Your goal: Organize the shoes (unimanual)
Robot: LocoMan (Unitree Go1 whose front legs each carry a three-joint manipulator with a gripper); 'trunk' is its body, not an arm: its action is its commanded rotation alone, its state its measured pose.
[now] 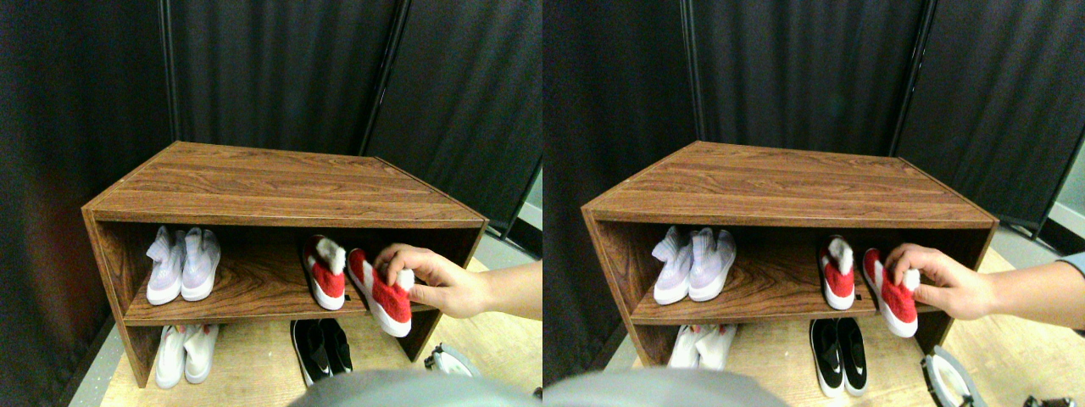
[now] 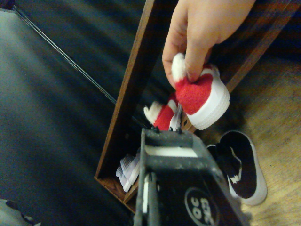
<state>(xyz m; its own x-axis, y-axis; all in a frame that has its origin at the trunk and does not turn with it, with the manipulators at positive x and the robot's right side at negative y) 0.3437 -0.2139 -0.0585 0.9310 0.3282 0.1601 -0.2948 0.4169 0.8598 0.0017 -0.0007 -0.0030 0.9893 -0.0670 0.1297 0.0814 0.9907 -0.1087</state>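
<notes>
A wooden shoe rack (image 1: 280,182) holds the shoes. A lavender pair (image 1: 182,264) stands on the left of its shelf. One red shoe with white fluffy trim (image 1: 326,275) sits on the right of the shelf. A person's hand (image 1: 441,280) grips the second red shoe (image 1: 388,297) by its heel at the shelf's front edge, its sole angled outward. On the floor under the shelf stand a white pair (image 1: 186,354) and a black pair (image 1: 322,349). My right gripper (image 1: 449,360) hangs low at the right, apart from all shoes. The wrist view shows the held red shoe (image 2: 200,96) ahead of the jaw.
The person's forearm (image 1: 513,288) reaches in from the right at shelf height, just above my gripper. Dark curtain panels (image 1: 280,76) close off the back and left. The rack's right side panel (image 1: 428,326) stands close to my gripper. Light wood floor (image 1: 254,365) lies in front.
</notes>
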